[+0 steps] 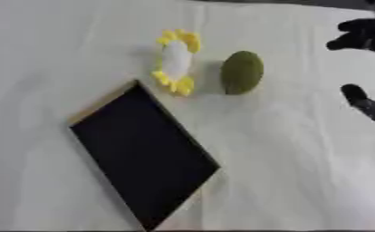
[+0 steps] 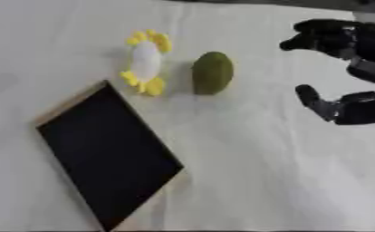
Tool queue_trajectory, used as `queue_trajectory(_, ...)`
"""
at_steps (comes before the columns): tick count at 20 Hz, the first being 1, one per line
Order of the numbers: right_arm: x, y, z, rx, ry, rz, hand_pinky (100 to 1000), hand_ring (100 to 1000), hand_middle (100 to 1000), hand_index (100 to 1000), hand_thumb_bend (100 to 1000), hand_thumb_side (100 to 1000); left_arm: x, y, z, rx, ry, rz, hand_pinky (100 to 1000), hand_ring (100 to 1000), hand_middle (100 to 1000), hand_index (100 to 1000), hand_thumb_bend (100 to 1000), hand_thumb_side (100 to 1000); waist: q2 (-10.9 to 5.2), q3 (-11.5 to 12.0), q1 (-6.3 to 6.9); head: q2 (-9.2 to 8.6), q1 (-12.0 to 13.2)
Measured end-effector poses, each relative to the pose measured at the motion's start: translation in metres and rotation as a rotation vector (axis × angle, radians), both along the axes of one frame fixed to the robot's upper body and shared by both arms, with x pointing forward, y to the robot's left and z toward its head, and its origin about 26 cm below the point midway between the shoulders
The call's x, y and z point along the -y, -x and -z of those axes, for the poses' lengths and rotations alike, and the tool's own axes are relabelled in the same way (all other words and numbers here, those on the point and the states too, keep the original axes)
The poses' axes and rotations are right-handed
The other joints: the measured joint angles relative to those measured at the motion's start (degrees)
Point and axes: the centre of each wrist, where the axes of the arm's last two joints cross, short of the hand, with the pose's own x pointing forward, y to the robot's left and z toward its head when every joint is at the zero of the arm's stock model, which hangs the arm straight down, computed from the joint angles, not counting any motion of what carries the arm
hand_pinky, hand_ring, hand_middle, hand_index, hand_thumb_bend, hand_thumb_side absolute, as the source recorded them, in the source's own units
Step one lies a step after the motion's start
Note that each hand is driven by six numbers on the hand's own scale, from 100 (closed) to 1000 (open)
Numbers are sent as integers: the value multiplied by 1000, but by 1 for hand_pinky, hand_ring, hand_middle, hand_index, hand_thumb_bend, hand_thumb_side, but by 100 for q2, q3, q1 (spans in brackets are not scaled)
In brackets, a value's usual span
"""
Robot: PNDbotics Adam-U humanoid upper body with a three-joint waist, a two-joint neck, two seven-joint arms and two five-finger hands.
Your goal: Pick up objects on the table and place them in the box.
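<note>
Reaching in from the right, the right robot hand (image 2: 345, 68) hangs released above the table (image 2: 254, 172), thumb and fingers spread, holding nothing. Picking looks about to begin; the next move likely calls for travelling leftward to the green oval object (image 2: 213, 73), the nearest thing. Just beyond it lies a white oval toy with yellow petals (image 2: 146, 62). Farther left and nearer sits the shallow, dark-lined box (image 2: 103, 156).

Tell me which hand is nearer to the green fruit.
Right. The right hand hangs open off to the right of the green fruit, apart from it, with bare cloth between. The left hand shows in neither view, so its distance cannot be judged.
</note>
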Motion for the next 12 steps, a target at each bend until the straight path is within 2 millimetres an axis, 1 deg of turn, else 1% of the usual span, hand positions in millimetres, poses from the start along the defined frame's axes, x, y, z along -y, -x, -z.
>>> queue_trajectory(1, -2, -1, -1, -23, -6, -1, 955, 1000, 800, 960, 100, 100, 0, 0, 0, -2, 0, 2, 784, 728, 631, 816, 152, 599, -1, 11, -12, 0, -12)
queue_trajectory(6, -13, -3, -9, -122, -9, -9, 962, 1000, 788, 969, 100, 100, 1, 0, 1, -8, -4, 12, 784, 727, 629, 815, 147, 601, -2, 61, -26, 2, -44)
queue_trajectory(12, -29, -7, -21, -182, -10, -17, 966, 1000, 791, 967, 100, 100, 3, 0, 2, -15, 1, 24, 784, 726, 628, 814, 144, 603, -2, 107, -34, 2, -94)
